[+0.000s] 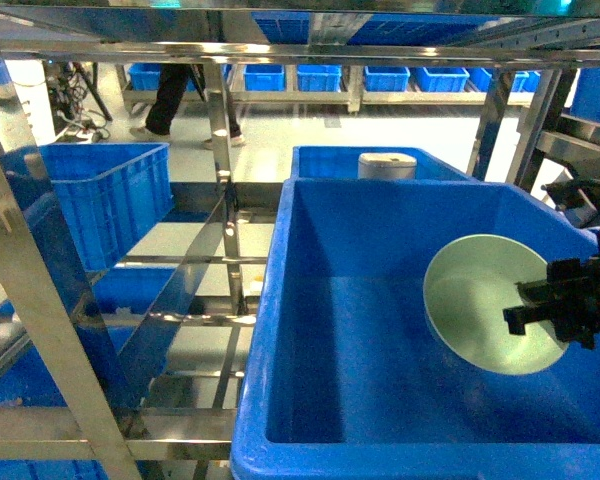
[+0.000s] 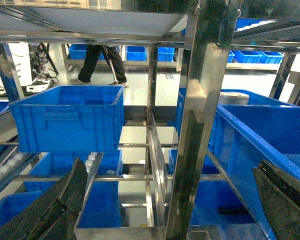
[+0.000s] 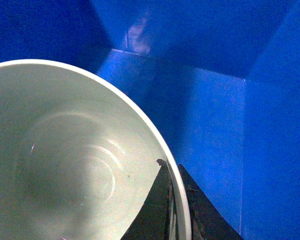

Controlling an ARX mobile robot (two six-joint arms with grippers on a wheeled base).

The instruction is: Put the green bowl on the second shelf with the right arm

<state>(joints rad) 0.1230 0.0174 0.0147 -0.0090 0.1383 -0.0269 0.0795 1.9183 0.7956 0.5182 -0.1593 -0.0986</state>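
Observation:
The pale green bowl [image 1: 490, 303] hangs tilted on its side inside the big blue crate [image 1: 280, 300] on the second shelf, its mouth facing left. My right gripper [image 1: 538, 305] is shut on its right rim, one finger inside and one outside. In the right wrist view the green bowl [image 3: 65, 160] fills the left half, and the right gripper [image 3: 174, 200] pinches its rim against the crate's blue walls [image 3: 215, 125]. My left gripper [image 2: 170, 210] is open outside the rack, its dark fingers [image 2: 55, 210] at the frame's lower corners, with a steel upright [image 2: 200, 125] between them.
Steel uprights [image 1: 30, 290] stand at the left, and a horizontal bar [image 1: 300, 52] crosses above the crate. Another blue crate [image 1: 105, 195] sits on the left rack. A white container [image 1: 387, 165] stands in a crate behind. A person's legs [image 1: 180, 100] show far back.

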